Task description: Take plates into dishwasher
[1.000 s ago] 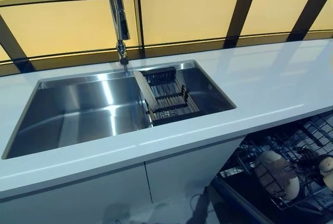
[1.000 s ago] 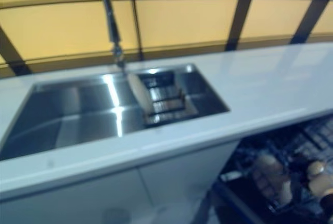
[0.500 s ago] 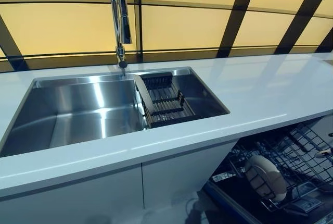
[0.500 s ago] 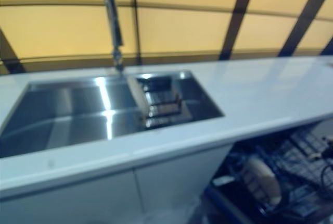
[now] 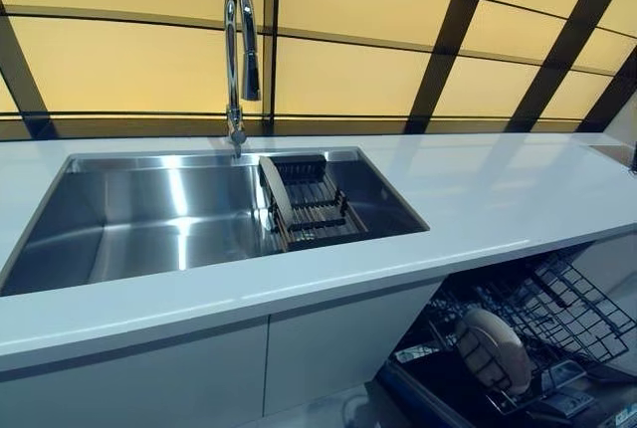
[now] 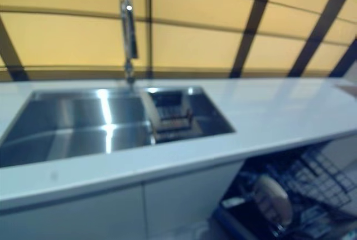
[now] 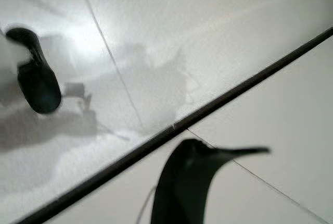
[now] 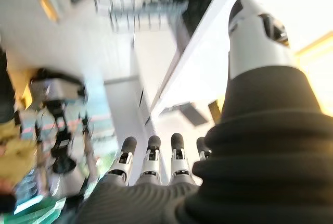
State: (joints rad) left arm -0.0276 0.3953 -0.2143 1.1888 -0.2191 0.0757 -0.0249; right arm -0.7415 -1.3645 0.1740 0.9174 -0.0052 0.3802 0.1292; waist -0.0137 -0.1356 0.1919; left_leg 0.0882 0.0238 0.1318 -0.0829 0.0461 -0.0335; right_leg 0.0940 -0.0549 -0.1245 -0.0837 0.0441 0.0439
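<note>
A cream plate (image 5: 493, 348) stands upright in the wire lower rack (image 5: 572, 294) of the open dishwasher, below the counter at the lower right. Neither hand shows in the eye views. In the right wrist view my right hand (image 8: 156, 166) has straight fingers and a raised thumb (image 8: 255, 31) and holds nothing; the rack shows blurred far past it. The left wrist view shows two dark fingers standing apart over pale surfaces, so that hand is open.
A steel sink (image 5: 149, 229) is set in the white counter (image 5: 498, 189), with a tall chrome faucet (image 5: 239, 50) behind it. A dark slatted dish rack (image 5: 311, 204) sits in the sink's right part. White cabinet doors (image 5: 199, 378) are below.
The camera has tilted up and turned a little. My right hand, by the plate in the dishwasher rack a second ago, has left the eye views. The plate stays in the rack.
</note>
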